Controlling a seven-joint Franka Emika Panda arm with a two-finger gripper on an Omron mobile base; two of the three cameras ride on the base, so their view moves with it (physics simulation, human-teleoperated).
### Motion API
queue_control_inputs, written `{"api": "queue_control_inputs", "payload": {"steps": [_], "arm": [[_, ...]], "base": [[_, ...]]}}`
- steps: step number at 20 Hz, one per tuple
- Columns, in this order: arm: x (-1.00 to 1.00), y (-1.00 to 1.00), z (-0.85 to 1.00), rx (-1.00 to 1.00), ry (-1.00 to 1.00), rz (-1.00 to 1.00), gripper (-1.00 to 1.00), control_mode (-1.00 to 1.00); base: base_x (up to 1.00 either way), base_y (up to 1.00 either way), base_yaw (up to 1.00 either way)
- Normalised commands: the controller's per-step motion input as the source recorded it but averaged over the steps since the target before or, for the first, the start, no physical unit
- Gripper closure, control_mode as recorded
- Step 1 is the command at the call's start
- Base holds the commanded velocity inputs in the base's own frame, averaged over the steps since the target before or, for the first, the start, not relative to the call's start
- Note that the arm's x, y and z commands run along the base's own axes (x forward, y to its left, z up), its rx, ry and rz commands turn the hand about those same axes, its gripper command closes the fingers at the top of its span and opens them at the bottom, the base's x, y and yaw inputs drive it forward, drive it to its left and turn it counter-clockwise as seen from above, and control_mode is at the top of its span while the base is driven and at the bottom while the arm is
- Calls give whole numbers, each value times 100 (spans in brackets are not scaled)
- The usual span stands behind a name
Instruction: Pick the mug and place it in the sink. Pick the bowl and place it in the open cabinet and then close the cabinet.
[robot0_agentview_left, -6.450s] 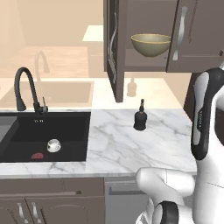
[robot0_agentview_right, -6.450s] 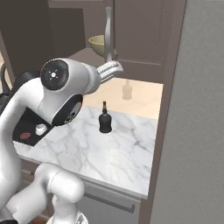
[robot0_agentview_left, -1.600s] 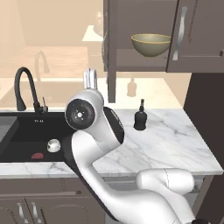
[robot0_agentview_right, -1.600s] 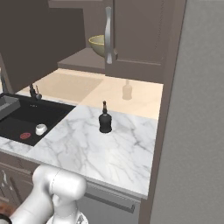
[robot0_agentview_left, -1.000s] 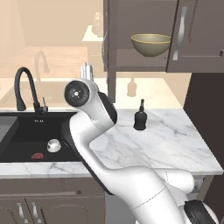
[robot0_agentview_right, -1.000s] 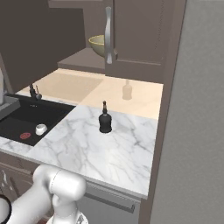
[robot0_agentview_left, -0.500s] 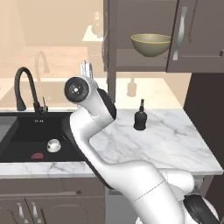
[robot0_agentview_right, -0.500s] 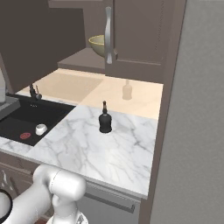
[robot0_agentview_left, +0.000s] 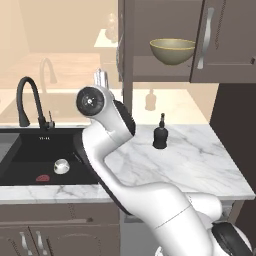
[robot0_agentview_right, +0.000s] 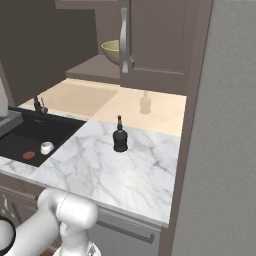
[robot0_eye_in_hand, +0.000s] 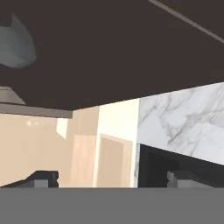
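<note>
Olive bowl (robot0_agentview_left: 172, 51) on cabinet (robot0_agentview_left: 225, 45) shelf; mug (robot0_agentview_left: 61, 166) in sink (robot0_agentview_left: 25, 155)

No readable text, label, brand, number or sign appears on any object or surface in these kitchen views.

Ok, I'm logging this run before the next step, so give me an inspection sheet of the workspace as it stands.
Surface: white marble counter, mostly bare.
Mug: mug sits in the black sink, beside the red drain.
Bowl: bowl rests on the shelf of the cabinet.
Cabinet door: open, swung out edge-on at the opening's left.
Clutter: one black bottle on the counter.
End effector: open, empty, fingertips facing the dark door panel.
Cables: nothing seen.
Surroundings: black gooseneck faucet behind the sink, grey-brown base cabinets below.
</note>
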Motion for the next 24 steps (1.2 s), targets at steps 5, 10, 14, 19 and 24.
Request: {"api": "queue_control_inputs", "payload": {"steps": [5, 10, 14, 19, 24], "arm": [[0, -29, 0, 0, 0, -4, -100, -100], [-1, -33, 0, 0, 0, -4, -100, -100], [-10, -39, 0, 0, 0, -5, -100, -100], [-26, -43, 0, 0, -4, -6, -100, -100], [-19, -47, 0, 0, -6, -6, -100, -100]], "base": [[0, 0, 0], [0, 0, 0], [0, 0, 0], [0, 0, 0], [0, 0, 0]]}}
